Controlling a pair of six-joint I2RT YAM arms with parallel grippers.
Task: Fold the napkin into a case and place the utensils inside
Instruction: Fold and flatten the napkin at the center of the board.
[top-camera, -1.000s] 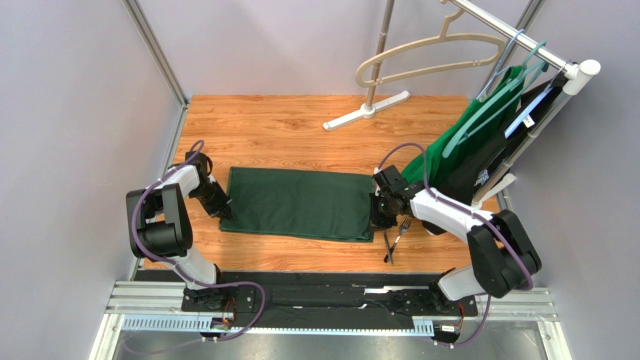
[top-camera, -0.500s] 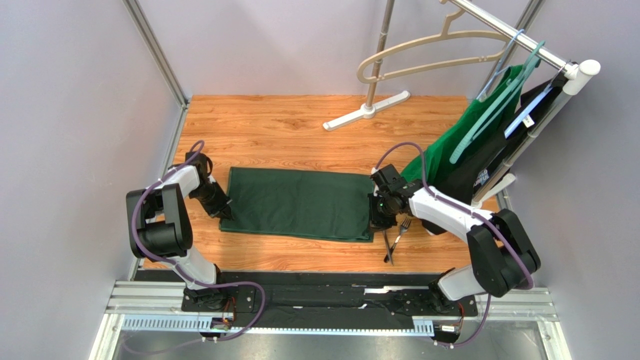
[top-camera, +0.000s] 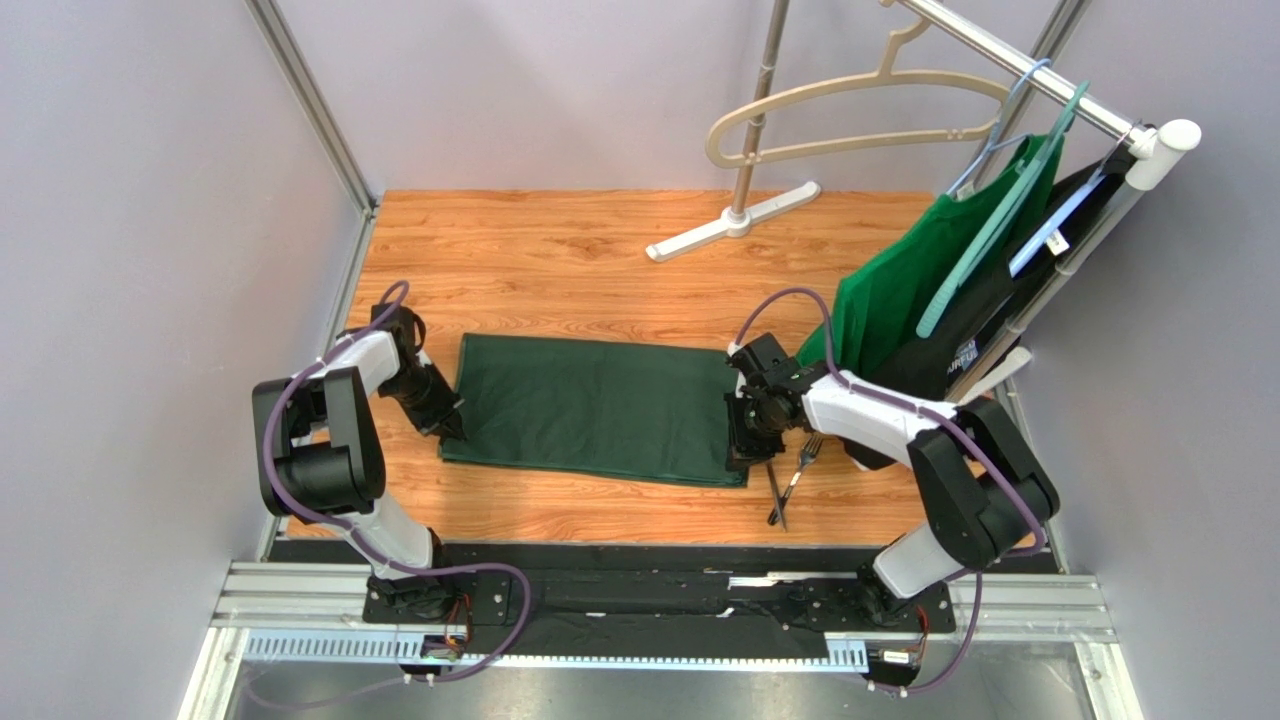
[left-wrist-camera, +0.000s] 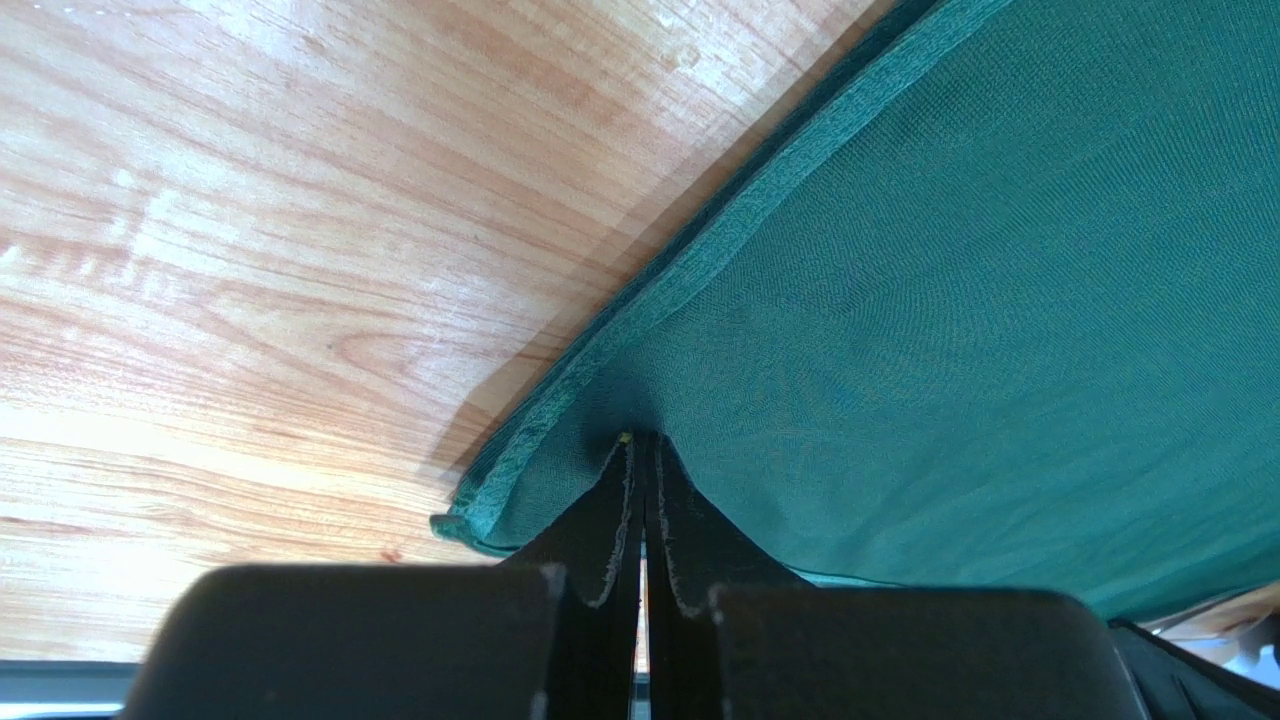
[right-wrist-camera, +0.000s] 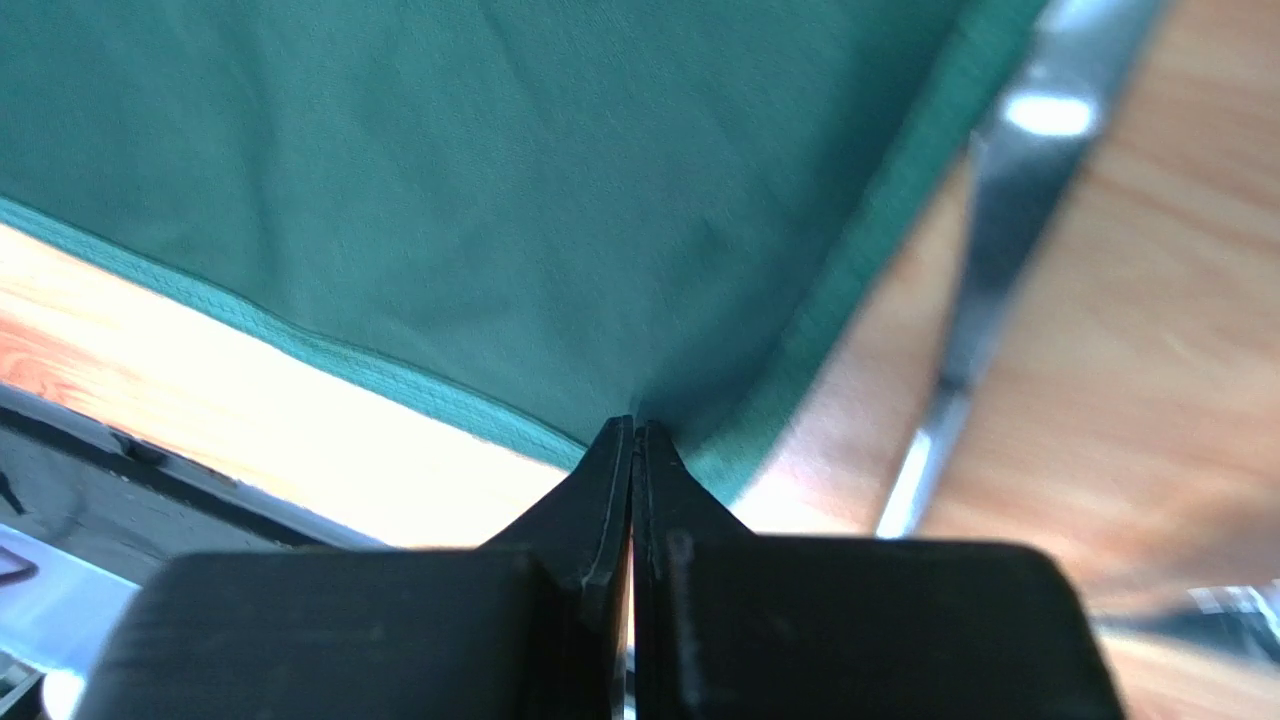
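The dark green napkin (top-camera: 601, 408) lies on the wooden table (top-camera: 571, 263) as a long flat rectangle. My left gripper (top-camera: 448, 431) is shut at its near-left corner. In the left wrist view the fingertips (left-wrist-camera: 643, 443) pinch the napkin (left-wrist-camera: 977, 300) just inside its hemmed edge. My right gripper (top-camera: 741, 455) is shut at the near-right corner. There its tips (right-wrist-camera: 634, 428) close on the napkin (right-wrist-camera: 526, 180) by the hem. The silver utensils (top-camera: 789, 477) lie on the wood just right of that corner. One shiny handle (right-wrist-camera: 992, 225) shows blurred in the right wrist view.
A bright green garment (top-camera: 917, 293) on a teal hanger and a black garment (top-camera: 977, 338) hang from a rail at the right, close behind my right arm. A cream hanger (top-camera: 842, 113) and the stand's white foot (top-camera: 736, 222) are at the back. Grey walls enclose both sides.
My right gripper has shifted slightly left and nearer along the napkin's right edge, and the green garment swung a little. The left arm has stayed put.
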